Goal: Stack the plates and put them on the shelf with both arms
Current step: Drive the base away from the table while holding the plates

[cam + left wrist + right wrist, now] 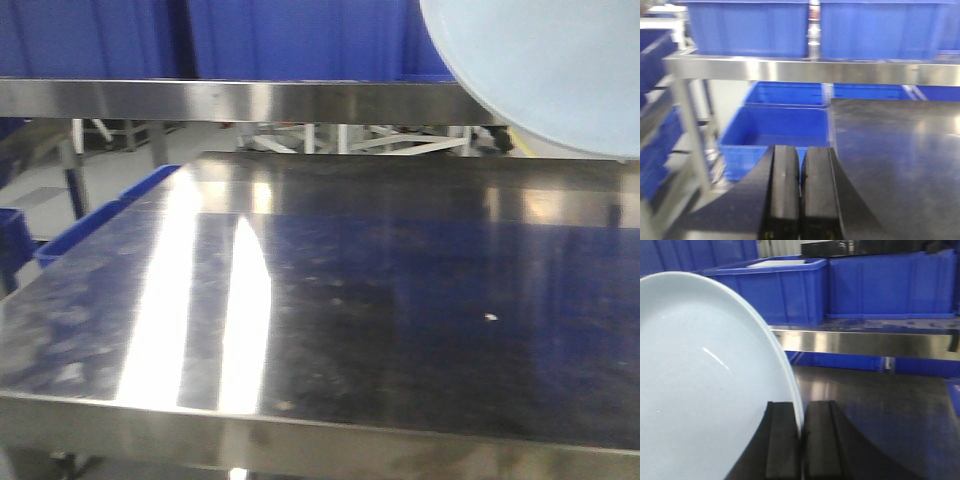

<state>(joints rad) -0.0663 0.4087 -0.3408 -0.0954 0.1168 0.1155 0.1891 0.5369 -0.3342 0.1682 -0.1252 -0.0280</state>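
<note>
Plate rim pinched between right jaws, seemingly held upright

A table fills the foreground. A shelf runs across above the table's back edge. The upper bins sit side by side on that shelf, over the table's rear. The lower bins stand just beside the table's left edge, below its top. A plate hangs tilted above the table's back right corner, in front of the shelf, its rim pinched between the fingers of the right gripper. The left gripper hangs by the table's left edge. A small speck lies on the table, right of its middle.
</note>
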